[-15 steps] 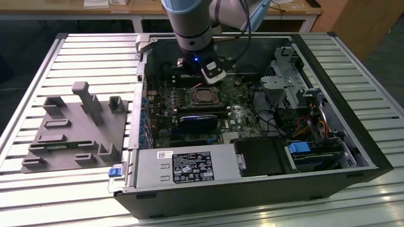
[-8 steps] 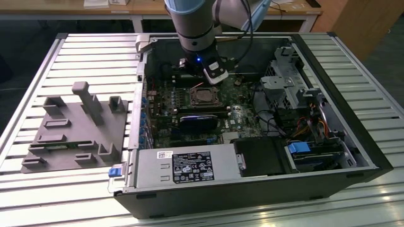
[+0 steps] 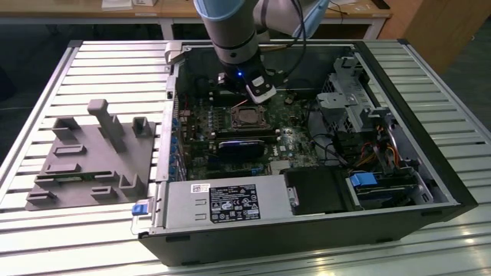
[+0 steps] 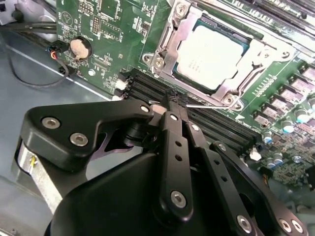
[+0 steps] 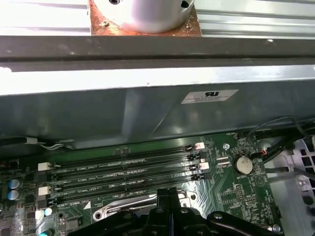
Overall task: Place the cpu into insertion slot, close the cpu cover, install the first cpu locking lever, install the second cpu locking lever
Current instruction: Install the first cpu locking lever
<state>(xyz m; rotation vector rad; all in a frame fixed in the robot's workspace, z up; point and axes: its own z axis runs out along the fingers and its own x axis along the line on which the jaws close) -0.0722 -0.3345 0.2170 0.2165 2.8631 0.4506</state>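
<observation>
1. Gripper [image 4: 173, 101] fingers are pressed together, tips at the end of a locking lever [image 4: 211, 104]; cannot tell whether the rod is pinched.
2. Cpu [image 4: 212, 51] sits in the insertion slot [image 4: 158, 63] just beyond the tips, cpu cover [image 4: 184, 29] down over it.
3. Risk: the thin lever slips and springs back, and the tips scrape the memory slots [image 4: 142, 87] beneath.

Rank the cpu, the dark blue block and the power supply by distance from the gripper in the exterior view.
1. cpu, right beside the gripper.
2. dark blue block, mid-board.
3. power supply, lowest in the exterior view.
</observation>
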